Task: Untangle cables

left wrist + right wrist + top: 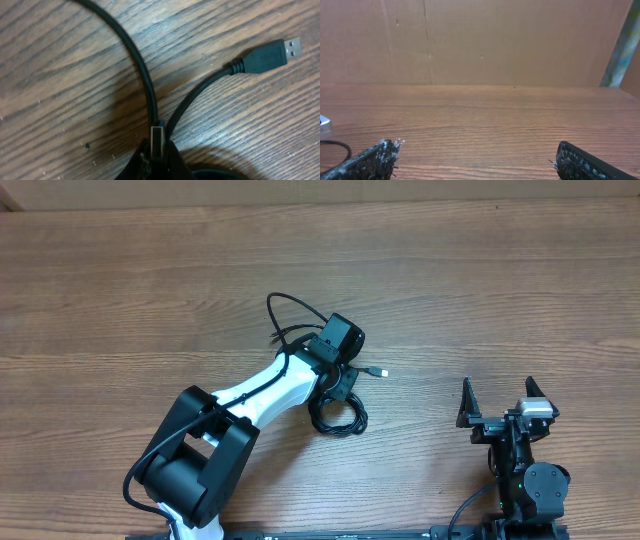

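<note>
Left of the coil (335, 431) of cables (292, 298), the white left arm (262, 390) slants up across the table (120, 290) toward it. Up and left of the coil, one strand swings out in a wide arc and runs back in under the wrist.

Just above the coil sits the left gripper (343, 383) — its fingers (134, 169) are pinched tight on the cables (144, 75). A small silvery piece (157, 137) shows in the pinch, though what it belongs to is unclear. Two black strands leave that pinch. One curves off to the upper left, and the other bends right to the plug (270, 54), which lies flat on the table with its metal end pointing away.

From overhead, the plug (378, 372) lies just right of the coil and a little above it, apart from the ring.

Well to the right of the coil stands the right gripper (498, 386) — its fingers (370, 161) are spread wide over bare table, gripping nothing. At the far left edge of its wrist view a short curve of the cables (340, 144) shows.
</note>
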You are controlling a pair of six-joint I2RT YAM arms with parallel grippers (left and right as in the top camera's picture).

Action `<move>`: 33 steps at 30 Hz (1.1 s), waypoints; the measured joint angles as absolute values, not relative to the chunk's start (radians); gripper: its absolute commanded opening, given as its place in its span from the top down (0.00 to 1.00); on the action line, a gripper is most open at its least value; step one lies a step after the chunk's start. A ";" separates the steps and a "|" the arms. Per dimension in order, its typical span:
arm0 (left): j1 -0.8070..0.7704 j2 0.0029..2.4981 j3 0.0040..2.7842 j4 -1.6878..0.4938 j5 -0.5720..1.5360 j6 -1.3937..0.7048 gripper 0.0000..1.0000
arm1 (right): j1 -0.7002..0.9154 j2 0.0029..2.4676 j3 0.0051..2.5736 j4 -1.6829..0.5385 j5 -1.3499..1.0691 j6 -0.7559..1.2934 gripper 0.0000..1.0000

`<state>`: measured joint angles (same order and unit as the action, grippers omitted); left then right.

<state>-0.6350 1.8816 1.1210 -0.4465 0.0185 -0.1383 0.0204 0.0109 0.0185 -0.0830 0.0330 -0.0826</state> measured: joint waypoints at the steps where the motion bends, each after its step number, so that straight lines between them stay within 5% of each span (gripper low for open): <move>1: -0.635 1.882 1.121 -0.449 0.019 -0.160 0.96 | 0.020 0.011 0.019 -0.083 0.033 -0.083 0.00; 11: -0.635 1.729 1.318 -0.789 0.019 -0.246 0.96 | 0.020 0.011 0.019 -0.084 0.033 -0.083 0.00; 33: -0.635 1.560 1.364 -0.932 0.019 -0.493 0.96 | 0.020 0.011 0.019 -0.083 0.033 -0.083 0.00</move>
